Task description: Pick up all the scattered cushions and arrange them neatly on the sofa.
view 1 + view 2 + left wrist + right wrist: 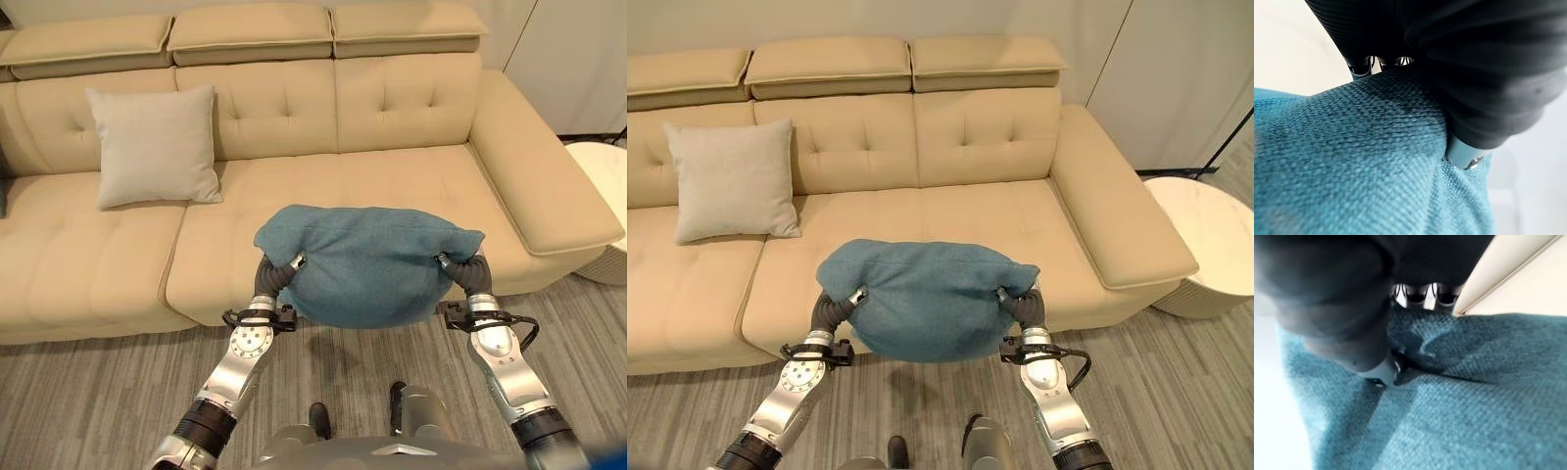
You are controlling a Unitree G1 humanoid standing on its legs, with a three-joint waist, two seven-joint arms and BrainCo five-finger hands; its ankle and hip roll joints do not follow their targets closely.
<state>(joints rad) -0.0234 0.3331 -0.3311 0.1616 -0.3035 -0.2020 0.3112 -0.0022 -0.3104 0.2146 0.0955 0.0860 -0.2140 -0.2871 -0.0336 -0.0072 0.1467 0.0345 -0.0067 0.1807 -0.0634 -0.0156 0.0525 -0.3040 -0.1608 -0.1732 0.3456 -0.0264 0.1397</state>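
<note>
At each end of the teal cushion (pixel 367 264) our fingers are dug into the cloth: the left hand (pixel 277 277) pinches one end and the right hand (pixel 464 270) the other, thumbs pressed into the weave in the wrist views, though the fingertips themselves are half buried and we read the clench mostly from the bunched fabric. We carry the cushion in the air, sagging between the hands, just over the front edge of the sofa (pixel 411 108).

To do this step well, we should keep both grips even so the cushion does not twist, lift it clear of the seat's front lip, then set it upright against the backrest before letting go.

Open seat lies straight ahead and toward the armrest (pixel 549 186) on our right; that stretch looks free. A beige cushion (pixel 155 145) already leans on the backrest to our left, well apart. Beyond the armrest stands a white side table (pixel 1210 235), so wide swings that way are best avoided.
</note>
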